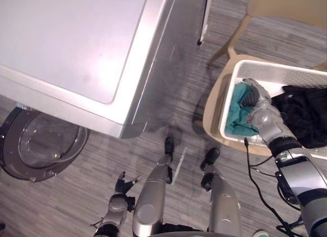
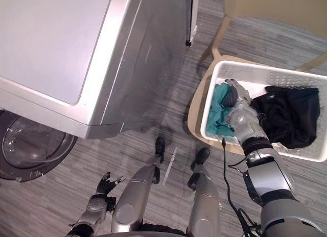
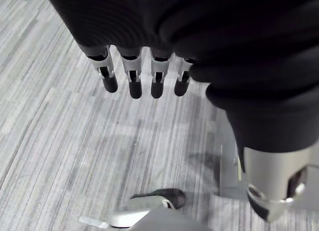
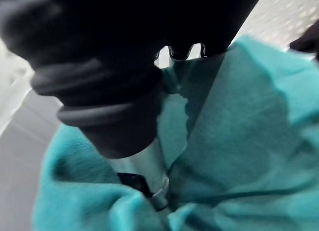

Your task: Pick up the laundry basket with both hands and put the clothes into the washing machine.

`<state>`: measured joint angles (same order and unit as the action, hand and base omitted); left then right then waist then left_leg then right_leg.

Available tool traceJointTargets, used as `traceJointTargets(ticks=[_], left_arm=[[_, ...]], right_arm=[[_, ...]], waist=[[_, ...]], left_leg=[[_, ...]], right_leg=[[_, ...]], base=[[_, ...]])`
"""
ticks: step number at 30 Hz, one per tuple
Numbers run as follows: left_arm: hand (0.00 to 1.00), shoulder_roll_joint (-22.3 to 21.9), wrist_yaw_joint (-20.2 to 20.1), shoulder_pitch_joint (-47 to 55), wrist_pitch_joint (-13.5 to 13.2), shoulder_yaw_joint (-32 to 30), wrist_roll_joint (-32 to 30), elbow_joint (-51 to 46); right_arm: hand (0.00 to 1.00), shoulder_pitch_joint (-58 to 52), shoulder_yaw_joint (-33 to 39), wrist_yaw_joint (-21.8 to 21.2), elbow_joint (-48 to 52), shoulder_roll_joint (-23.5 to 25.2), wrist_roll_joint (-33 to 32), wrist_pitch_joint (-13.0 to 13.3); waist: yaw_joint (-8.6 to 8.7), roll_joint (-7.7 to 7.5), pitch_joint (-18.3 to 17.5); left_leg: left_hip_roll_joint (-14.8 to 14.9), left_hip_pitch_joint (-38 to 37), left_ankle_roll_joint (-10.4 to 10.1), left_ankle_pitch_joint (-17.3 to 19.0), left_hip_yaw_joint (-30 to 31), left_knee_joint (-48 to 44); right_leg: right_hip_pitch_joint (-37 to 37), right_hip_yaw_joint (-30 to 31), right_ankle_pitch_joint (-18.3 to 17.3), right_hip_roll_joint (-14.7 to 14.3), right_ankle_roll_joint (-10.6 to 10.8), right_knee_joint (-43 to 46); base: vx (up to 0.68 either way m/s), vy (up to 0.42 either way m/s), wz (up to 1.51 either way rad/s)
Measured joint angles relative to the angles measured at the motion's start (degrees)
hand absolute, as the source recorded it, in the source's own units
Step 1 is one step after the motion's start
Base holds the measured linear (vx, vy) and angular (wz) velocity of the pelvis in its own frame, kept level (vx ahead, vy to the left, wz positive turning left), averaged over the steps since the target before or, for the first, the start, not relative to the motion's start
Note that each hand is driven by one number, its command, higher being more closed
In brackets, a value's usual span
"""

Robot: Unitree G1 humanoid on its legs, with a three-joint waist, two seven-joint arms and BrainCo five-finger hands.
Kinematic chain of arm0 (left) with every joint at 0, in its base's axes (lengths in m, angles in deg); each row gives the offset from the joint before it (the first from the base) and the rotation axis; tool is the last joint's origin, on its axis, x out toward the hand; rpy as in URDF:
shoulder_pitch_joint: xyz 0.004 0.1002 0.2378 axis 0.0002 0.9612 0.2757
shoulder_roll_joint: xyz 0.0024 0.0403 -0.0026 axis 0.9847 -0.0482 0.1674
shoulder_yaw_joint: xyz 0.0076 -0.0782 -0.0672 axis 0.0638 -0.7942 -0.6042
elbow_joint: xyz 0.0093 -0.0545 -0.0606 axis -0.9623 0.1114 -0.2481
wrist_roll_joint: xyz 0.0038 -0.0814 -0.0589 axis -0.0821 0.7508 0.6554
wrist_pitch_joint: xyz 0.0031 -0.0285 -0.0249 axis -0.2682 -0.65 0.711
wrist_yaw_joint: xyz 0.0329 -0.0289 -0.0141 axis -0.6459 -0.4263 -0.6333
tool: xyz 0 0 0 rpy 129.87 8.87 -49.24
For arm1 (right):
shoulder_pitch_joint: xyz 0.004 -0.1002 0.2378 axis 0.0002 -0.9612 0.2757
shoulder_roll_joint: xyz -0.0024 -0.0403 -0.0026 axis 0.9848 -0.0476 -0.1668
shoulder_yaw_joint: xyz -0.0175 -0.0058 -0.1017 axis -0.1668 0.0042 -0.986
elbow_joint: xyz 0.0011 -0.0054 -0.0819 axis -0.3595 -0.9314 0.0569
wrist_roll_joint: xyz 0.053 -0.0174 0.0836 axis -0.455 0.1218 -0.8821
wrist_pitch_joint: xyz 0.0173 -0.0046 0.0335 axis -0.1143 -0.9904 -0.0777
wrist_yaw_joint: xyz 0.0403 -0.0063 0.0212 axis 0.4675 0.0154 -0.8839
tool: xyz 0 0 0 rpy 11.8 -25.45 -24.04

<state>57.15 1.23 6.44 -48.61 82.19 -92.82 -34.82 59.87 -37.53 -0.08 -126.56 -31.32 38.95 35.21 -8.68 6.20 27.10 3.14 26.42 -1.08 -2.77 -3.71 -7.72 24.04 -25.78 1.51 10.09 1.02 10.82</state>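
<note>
Right eye view: the white laundry basket (image 2: 265,71) sits at 3 o'clock on a tan chair (image 2: 195,117), holding teal cloth (image 2: 217,117) and black clothes (image 2: 288,117). The right hand (image 2: 236,100) rests in the teal cloth, and I cannot tell its grip. The left hand (image 2: 100,195) hangs released at 7 o'clock. The washing machine (image 2: 51,43) stands at 10 o'clock with its door (image 2: 30,145) open.

No lettering, label or number can be read anywhere.

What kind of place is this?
Probably a laundry area: a silver washing machine with a round glass door, and near it a white laundry basket holding teal and black clothes.
</note>
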Motion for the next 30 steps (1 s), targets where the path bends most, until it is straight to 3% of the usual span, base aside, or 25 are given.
traceJointTargets(ticks=[8,12,16,19,21,23,27,30], left_arm=[[0.0,-0.4,1.0,-0.1,0.0,0.0,0.5,-2.4],[0.0,-0.1,1.0,-0.4,0.1,-0.1,1.2,-2.4],[0.0,0.8,0.9,-0.1,0.6,-0.8,1.7,-2.1],[0.0,1.8,0.8,1.2,1.3,-1.5,1.6,-1.2],[0.0,2.0,0.5,2.5,2.6,-3.5,1.3,-0.2],[0.0,2.2,-0.4,3.1,3.0,-4.1,0.8,0.8],[0.0,1.3,-1.0,5.9,3.8,-5.6,0.4,1.9],[0.0,1.0,-1.8,6.9,4.1,-6.8,0.4,2.5]], right_arm=[[1.0,0.1,1.3,0.1,0.4,2.2,-6.7,-1.2],[1.0,-3.7,7.4,0.7,8.7,3.7,-10.3,-1.6],[1.0,-13.7,15.8,3.0,25.3,7.4,-13.7,-1.3],[1.0,-23.0,19.5,3.7,36.3,12.5,-15.6,-0.7],[1.0,-30.4,21.6,3.7,44.7,17.0,-18.7,0.6],[1.0,-35.9,23.1,3.5,51.6,19.4,-21.0,1.9],[1.0,-43.3,24.8,2.1,63.1,24.2,-25.9,5.1],[1.0,-45.3,24.5,-0.4,67.8,27.7,-33.3,8.1]], waist=[[0.3,-0.39,0.2],[0.64,-1.12,0.5],[1.73,-3.46,0.1],[2.47,-6.4,-2.9],[4.14,-8.58,-5.5],[4.96,-9.2,-7.6],[5.57,-9.39,-12.8],[6.24,-9.47,-14.4]], left_leg=[[0.4,-1.7,-0.1,-0.1,-0.7,0.2],[0.8,-4.7,-0.4,-0.3,-1.4,1.4],[1.0,-9.9,-0.4,-0.2,-2.7,3.1],[0.9,-12.9,-0.3,-0.2,-3.8,5.4],[0.9,-16.1,-0.3,-0.2,-4.5,7.5],[0.7,-18.3,-0.3,0.0,-5.0,8.4],[0.3,-22.7,-0.4,0.7,-6.0,10.0],[0.2,-24.7,-0.4,0.9,-5.9,9.9]], right_leg=[[-1.0,0.8,0.0,0.0,0.0,0.1],[-2.9,2.1,0.0,-0.5,0.0,0.0],[-6.8,3.8,0.0,-1.3,-0.1,-1.1],[-8.9,5.1,0.2,-2.1,0.3,-3.2],[-11.3,5.8,0.3,-2.3,0.6,-4.7],[-13.1,6.2,0.4,-2.3,1.0,-5.5],[-17.3,7.3,0.9,-2.9,1.6,-8.2],[-19.5,7.7,0.9,-2.9,1.6,-8.7]], base=[[0.0,-0.009,-0.04],[-0.01,-0.018,-0.16],[-0.01,-0.005,-0.2],[0.03,0.009,-0.24],[0.09,0.023,-0.19],[0.1,0.023,-0.16],[0.11,0.018,-0.16],[0.07,0.016,-0.02]])
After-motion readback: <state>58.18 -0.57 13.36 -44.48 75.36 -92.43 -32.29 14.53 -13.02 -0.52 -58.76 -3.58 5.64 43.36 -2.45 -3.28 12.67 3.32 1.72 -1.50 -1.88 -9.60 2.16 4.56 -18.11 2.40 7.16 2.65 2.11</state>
